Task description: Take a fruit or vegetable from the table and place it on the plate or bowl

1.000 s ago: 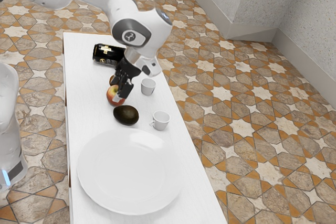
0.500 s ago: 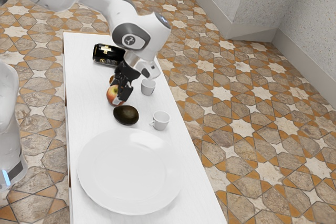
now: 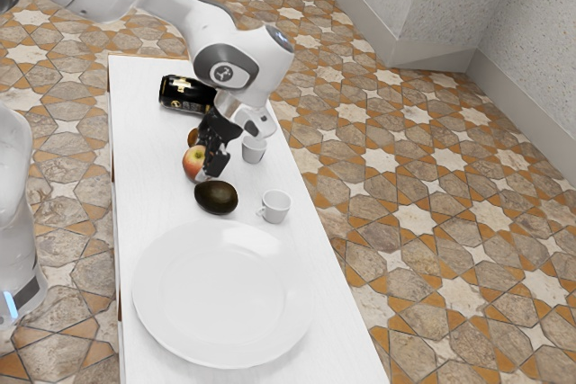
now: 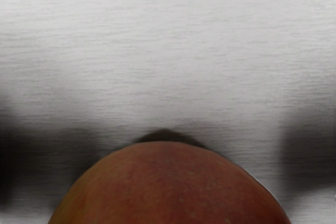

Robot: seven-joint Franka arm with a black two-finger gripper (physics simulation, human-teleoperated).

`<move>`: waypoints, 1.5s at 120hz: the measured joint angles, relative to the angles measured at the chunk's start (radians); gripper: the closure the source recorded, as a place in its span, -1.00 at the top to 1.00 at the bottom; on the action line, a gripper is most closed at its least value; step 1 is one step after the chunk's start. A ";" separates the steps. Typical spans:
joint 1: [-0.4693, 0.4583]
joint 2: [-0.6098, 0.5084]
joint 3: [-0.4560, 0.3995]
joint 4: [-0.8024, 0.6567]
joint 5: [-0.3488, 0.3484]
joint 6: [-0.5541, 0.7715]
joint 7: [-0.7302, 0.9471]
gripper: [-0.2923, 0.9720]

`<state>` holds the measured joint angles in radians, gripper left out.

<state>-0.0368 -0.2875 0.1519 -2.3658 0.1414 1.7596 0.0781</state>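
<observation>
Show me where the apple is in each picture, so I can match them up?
Exterior view: the apple is between the dark avocado and the black can.
Wrist view: the apple is the big red shape, close up.
Shared landmark: the white table behind it.

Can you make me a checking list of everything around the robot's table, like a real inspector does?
Surface: white table, long and narrow, nothing spilled.
Job's things: red apple right under the hand; dark avocado just beside it, toward the plate; big white plate with nothing on it.
Clutter: black can lying on its side; two small white cups; a small brown thing behind the apple, too hidden to name.
Grippers: gripper down at the apple; a firm grip cannot be confirmed.
Cables: nothing seen.
Surroundings: patterned tile floor; grey wall.
</observation>
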 joint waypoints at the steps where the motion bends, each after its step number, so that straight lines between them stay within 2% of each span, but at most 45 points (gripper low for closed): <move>1: 0.000 0.001 0.000 0.000 0.000 0.000 0.000 0.33; 9: 0.000 0.004 0.000 0.000 0.001 0.004 -0.001 0.19; 19: 0.000 0.007 0.000 0.000 0.003 0.009 -0.002 0.13; 61: -0.002 -0.004 -0.008 0.026 0.009 -0.005 -0.012 0.14; 70: -0.002 -0.008 -0.009 0.073 0.014 -0.025 -0.013 0.12; 78: -0.001 -0.009 -0.027 0.183 0.030 -0.062 -0.015 0.11; 82: 0.001 -0.009 -0.055 0.251 0.040 -0.083 -0.015 0.13; 94: -0.001 -0.007 -0.247 0.371 0.031 -0.098 -0.023 0.15; 115: -0.002 -0.001 -0.626 0.358 -0.131 0.003 -0.039 0.14; 125: -0.004 0.000 -0.740 0.315 -0.210 0.057 -0.047 0.13; 135: -0.003 -0.006 -0.771 0.280 -0.261 0.086 -0.056 0.13; 154: -0.001 -0.010 -0.752 0.268 -0.299 0.099 -0.068 0.12; 163: -0.001 -0.009 -0.737 0.271 -0.310 0.100 -0.073 0.28; 180: 0.000 -0.008 -0.729 0.273 -0.321 0.098 -0.082 0.44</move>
<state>-0.0370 -0.2956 -0.5775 -2.0928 -0.1791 1.8572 -0.0041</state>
